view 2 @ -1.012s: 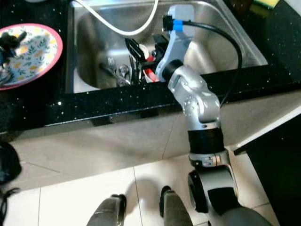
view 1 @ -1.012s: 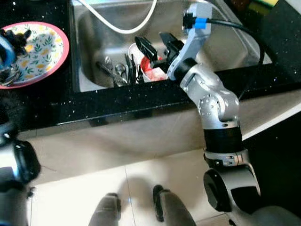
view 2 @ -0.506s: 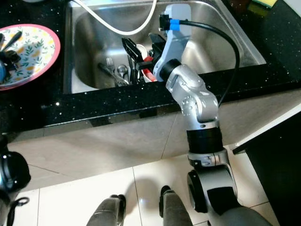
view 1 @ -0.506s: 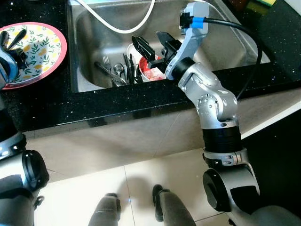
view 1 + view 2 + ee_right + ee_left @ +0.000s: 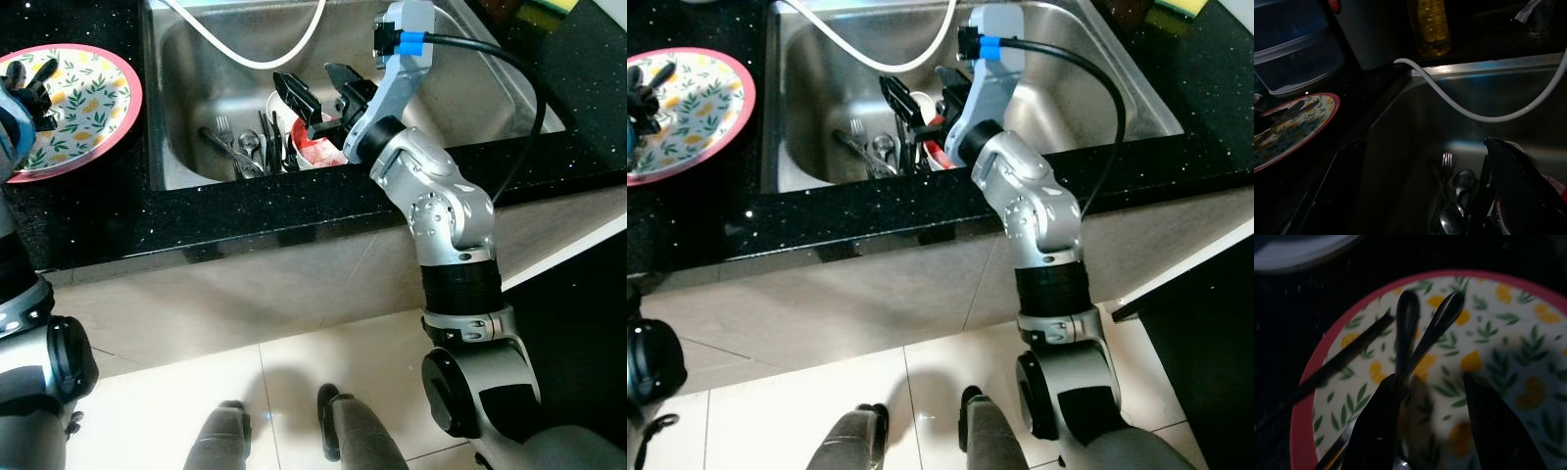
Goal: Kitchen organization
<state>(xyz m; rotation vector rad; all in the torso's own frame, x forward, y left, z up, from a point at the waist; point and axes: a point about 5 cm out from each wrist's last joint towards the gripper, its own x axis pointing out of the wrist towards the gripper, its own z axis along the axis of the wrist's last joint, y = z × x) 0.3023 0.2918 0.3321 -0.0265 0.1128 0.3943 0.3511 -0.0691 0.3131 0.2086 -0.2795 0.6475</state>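
Right gripper (image 5: 318, 93) hangs inside the steel sink (image 5: 490, 88), fingers spread wide and grasping nothing, directly above a red-and-white bowl (image 5: 312, 147). Loose cutlery (image 5: 245, 149) lies just beside the bowl on the basin floor. A white hose (image 5: 257, 54) loops across the far basin. Left gripper (image 5: 1432, 426) hovers, released, over the floral plate (image 5: 73, 103) on the black countertop (image 5: 196, 211), above dark utensils (image 5: 1420, 328) lying on it.

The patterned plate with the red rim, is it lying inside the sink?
No, the plate lies on the black counter to the left of the sink, with dark cutlery resting on it.
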